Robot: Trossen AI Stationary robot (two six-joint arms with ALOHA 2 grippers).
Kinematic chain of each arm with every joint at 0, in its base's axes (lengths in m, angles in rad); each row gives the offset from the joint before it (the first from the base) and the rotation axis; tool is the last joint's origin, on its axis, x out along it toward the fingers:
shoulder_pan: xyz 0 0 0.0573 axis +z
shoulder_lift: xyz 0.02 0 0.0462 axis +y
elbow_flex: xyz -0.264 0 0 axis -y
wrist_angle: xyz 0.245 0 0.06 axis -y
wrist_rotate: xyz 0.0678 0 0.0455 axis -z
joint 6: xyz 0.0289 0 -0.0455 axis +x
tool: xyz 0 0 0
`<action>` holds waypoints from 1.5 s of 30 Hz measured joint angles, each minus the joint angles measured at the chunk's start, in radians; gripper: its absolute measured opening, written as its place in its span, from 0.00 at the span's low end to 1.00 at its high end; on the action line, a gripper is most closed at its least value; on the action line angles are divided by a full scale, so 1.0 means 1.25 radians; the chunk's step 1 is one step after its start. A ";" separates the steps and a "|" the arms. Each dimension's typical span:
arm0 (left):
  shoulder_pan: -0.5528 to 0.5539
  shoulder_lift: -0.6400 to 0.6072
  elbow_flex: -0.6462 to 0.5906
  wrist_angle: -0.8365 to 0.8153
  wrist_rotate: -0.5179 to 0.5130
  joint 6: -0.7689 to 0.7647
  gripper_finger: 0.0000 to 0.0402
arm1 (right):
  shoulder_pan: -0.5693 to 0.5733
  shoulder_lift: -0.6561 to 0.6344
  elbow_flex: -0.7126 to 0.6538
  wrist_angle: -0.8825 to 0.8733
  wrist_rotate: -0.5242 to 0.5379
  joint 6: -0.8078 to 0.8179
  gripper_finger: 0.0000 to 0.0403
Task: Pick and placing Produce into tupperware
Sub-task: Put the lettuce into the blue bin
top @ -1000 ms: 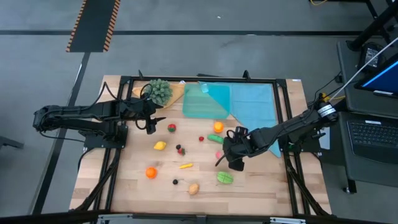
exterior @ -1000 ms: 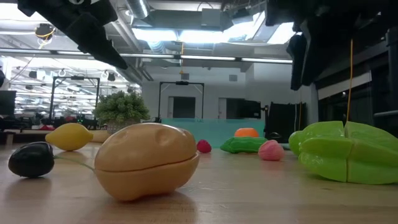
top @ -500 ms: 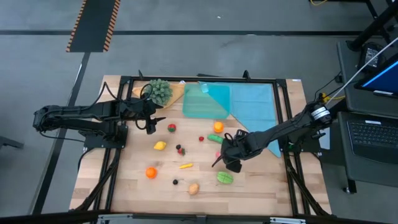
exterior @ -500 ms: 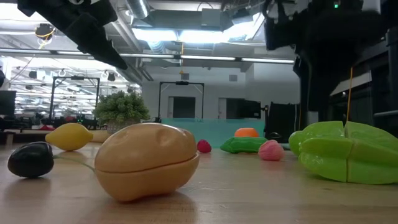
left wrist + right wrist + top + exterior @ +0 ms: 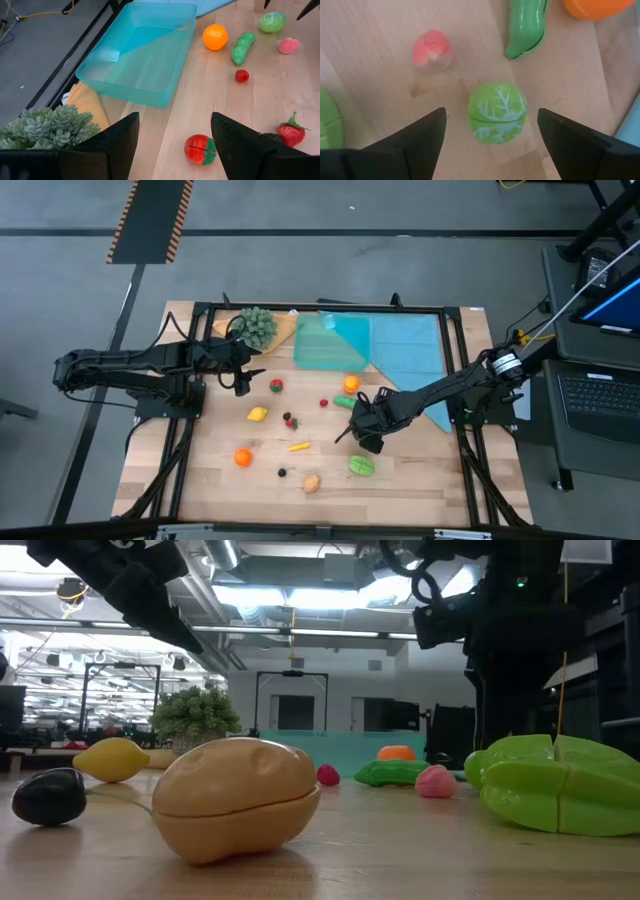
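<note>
Right arm lowered over desk; right fingers spread wide, straddling green cabbage directly below. Tupperware beyond it, slightly left. Left fingers spread, idle near plant.

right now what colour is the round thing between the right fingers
Green with pale veins, a cabbage; the right wrist view shows it best.
</note>
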 joint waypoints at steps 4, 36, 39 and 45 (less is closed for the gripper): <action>0.000 0.000 0.000 0.000 0.000 0.000 0.60 | -0.001 0.000 0.000 0.001 0.000 0.000 0.78; 0.000 0.000 0.000 -0.003 0.000 -0.001 0.60 | -0.029 0.075 -0.001 -0.003 -0.061 0.020 0.78; 0.000 0.000 0.000 -0.004 0.000 -0.001 0.60 | -0.038 0.088 -0.001 0.002 -0.081 0.017 0.78; 0.000 0.000 0.000 -0.004 0.000 -0.001 0.60 | -0.048 0.109 0.000 0.004 -0.100 0.001 0.78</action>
